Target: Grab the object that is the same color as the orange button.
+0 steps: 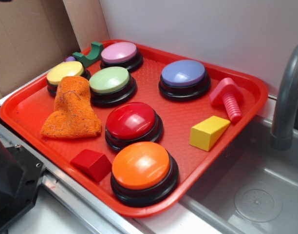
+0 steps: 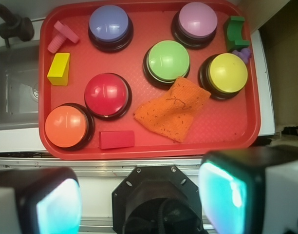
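Observation:
The orange rag [image 1: 72,109] [image 2: 173,109] lies crumpled on the red tray [image 1: 22,105] [image 2: 246,129], touching the green button and the yellow button. The glossy orange button [image 1: 141,165] [image 2: 66,126] stands at the tray's near corner, beside a red wedge block [image 1: 92,163] [image 2: 117,139]. In the wrist view my gripper [image 2: 139,200] hangs high above and short of the tray's near rim. It is open, its two pads [image 2: 59,207] wide apart with nothing between them. The gripper does not show in the exterior view.
Also on the tray are a red button [image 1: 133,122], green button [image 1: 110,80], yellow button [image 1: 66,73], pink button [image 1: 121,52], blue button [image 1: 184,74], a yellow wedge [image 1: 208,131], a pink bolt [image 1: 228,97] and a green arch [image 1: 89,53]. A grey sink [image 1: 256,185] with a faucet [image 1: 288,97] lies to the right. The black robot base [image 1: 10,190] sits in front.

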`<state>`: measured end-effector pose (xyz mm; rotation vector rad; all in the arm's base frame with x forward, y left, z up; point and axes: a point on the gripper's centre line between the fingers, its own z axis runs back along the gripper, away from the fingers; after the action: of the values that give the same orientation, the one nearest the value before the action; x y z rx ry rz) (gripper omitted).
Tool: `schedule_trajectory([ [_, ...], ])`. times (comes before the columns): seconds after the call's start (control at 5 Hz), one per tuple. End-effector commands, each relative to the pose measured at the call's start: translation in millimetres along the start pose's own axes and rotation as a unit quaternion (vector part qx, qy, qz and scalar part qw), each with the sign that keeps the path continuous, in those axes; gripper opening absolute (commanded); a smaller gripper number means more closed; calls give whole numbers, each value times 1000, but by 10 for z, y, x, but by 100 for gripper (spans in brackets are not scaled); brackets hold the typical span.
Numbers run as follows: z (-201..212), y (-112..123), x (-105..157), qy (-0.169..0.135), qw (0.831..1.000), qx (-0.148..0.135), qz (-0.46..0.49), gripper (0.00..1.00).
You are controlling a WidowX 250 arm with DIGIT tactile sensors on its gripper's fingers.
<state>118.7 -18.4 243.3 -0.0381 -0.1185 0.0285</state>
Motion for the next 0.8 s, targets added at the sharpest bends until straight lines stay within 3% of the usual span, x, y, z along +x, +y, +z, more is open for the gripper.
schedule_trajectory([
  [0.0,0,0,0,0,1000,0,0,100],
  [0.2,-238,205,11,-23,998,-11,54,100],
  [0.6,-849,503,1,-57,975,49,210,100],
])
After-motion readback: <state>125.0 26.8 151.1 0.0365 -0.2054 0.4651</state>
